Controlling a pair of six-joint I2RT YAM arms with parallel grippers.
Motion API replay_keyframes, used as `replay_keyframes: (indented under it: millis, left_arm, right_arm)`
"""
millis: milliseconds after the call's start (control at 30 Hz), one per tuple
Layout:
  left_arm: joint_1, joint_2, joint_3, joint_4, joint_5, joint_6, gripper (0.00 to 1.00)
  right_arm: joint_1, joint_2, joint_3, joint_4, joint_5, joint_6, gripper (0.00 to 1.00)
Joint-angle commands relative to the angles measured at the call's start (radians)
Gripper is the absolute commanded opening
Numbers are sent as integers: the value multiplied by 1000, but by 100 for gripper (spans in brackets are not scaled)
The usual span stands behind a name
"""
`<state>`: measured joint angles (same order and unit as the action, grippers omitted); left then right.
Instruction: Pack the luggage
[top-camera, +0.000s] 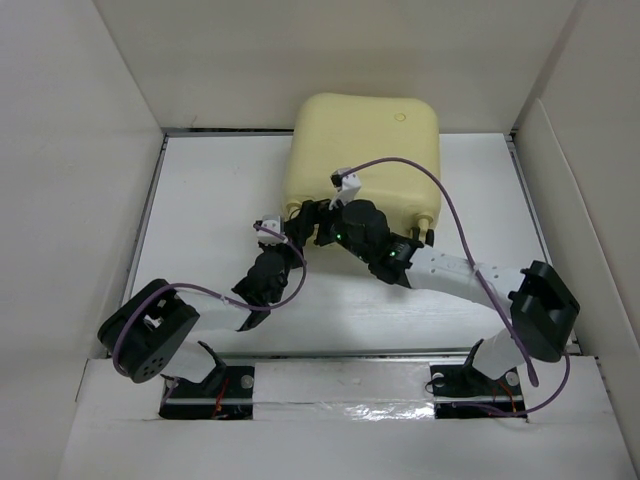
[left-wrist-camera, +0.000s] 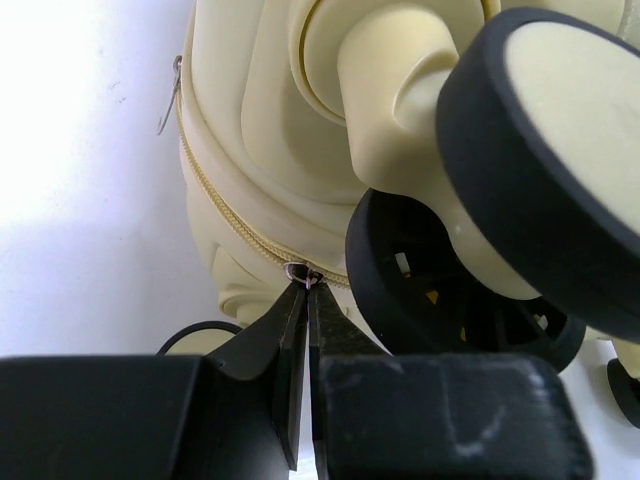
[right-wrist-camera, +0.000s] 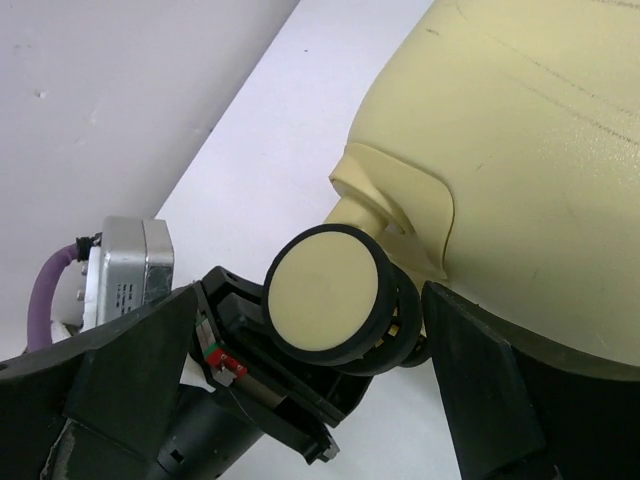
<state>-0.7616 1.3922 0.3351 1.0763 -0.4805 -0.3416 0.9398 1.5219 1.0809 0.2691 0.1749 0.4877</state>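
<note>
**Left fingers** (left-wrist-camera: 288, 350): pressed fully together, with a small metal zipper pull (left-wrist-camera: 301, 272) pinched at their thin tips.

**Right fingers** (right-wrist-camera: 480, 385): spread wide, one on either side of a wheel (right-wrist-camera: 325, 295). No contact with it can be made out, and nothing is held.

**Zipper** (left-wrist-camera: 222, 212): seen as a fine toothed line along the seam between the two shells of the suitcase (top-camera: 365, 140).

**Suitcase:** laid flat toward the far side of the white surface (top-camera: 200, 200), with its wheels turned toward the arms. Both pairs of fingers are gathered at its near left corner.

**Progress:** the shells are brought together, and the contents cannot be seen. Zipping is judged to be the step in hand. The seam to the left of the pull appears closed. The stretch behind the wheel is hidden, so how much is left to zip cannot be told.

**Materials:**
- **Shell:** pale yellow, hard, matte and faintly grained, with rounded corners and moulded ribs.
- **Wheel:** a flat cream disc ringed by a black tyre, carried on a stubby yellow stem.
- **Fingers:** black, flat-faced and tapered.
- **Surface:** smooth and plain.
</note>
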Motion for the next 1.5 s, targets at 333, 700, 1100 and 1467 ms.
replay_keyframes:
  millis: [333, 700, 1100, 1467]
  left_arm:
    - [16, -18, 7, 142, 25, 6, 0]
    - [16, 4, 4, 154, 34, 3, 0]
    - [25, 4, 7, 142, 39, 15, 0]
    - [25, -30, -8, 53, 11, 27, 0]
  right_arm:
    - [7, 67, 57, -18, 74, 106, 100]
    - [-12, 130, 131, 8, 127, 141, 75]
    - [-30, 69, -4, 120, 199, 149, 0]
    - [-61, -230, -252, 133, 169, 88, 0]
